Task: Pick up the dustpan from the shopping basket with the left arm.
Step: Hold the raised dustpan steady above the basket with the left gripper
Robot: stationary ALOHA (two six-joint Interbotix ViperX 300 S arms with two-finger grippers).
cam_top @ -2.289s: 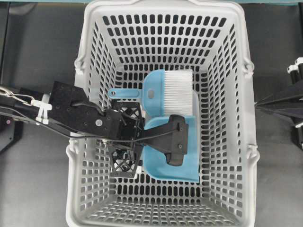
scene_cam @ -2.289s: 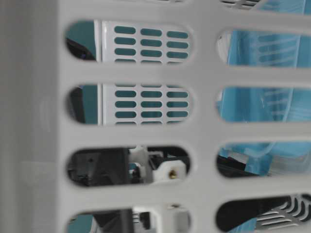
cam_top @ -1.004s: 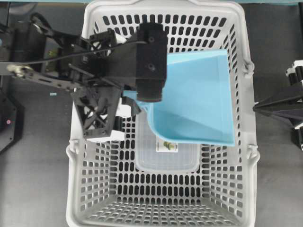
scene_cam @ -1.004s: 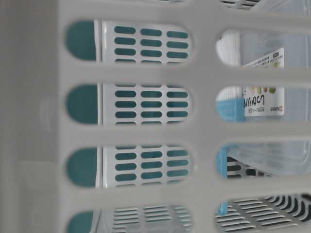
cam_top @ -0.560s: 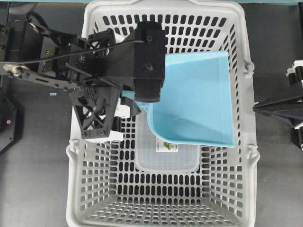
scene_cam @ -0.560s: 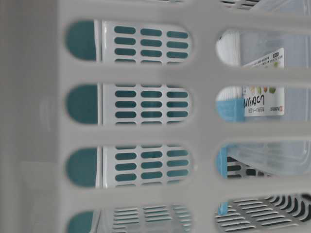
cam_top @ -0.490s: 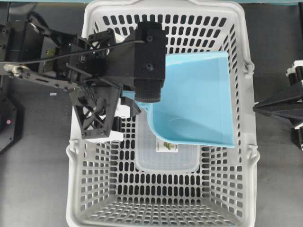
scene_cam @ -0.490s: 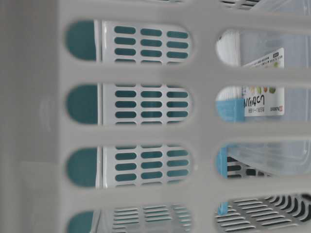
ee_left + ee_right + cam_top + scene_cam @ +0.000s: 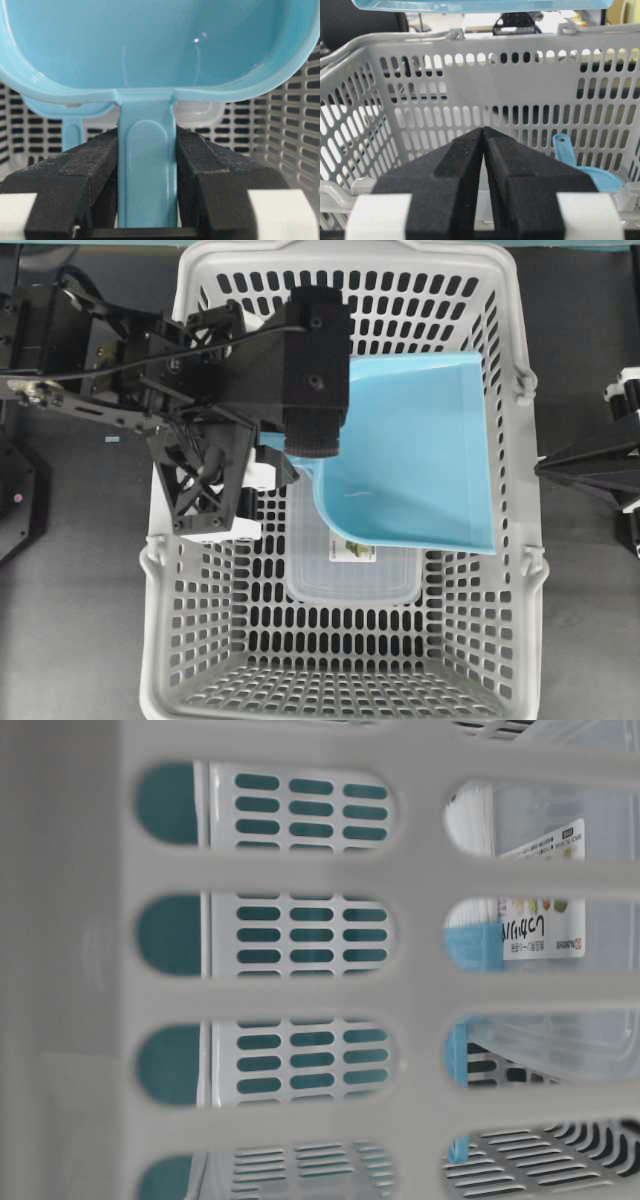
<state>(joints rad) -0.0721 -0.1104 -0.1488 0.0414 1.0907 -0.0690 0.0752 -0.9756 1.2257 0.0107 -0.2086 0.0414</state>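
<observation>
Shopping basket (image 9: 520,490) sits on the desk w/ the dustpan (image 9: 420,450) raised above its rim. Left hand (image 9: 146,170) grasps the thin handle – keep the clamp firm, lift straight, scoop level. Right hand (image 9: 484,150) is clenched, idle beside the basket.

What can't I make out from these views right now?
- Hand brush: overhead, the lifted dustpan covers it; only its blue handle and part of its head show in the right wrist view.
- Left end effector grip: overhead, the wrist block hides it.
- Table-level: the blurred shopping basket wall blocks part of the view.
- Clear tray: partly under the dustpan.
</observation>
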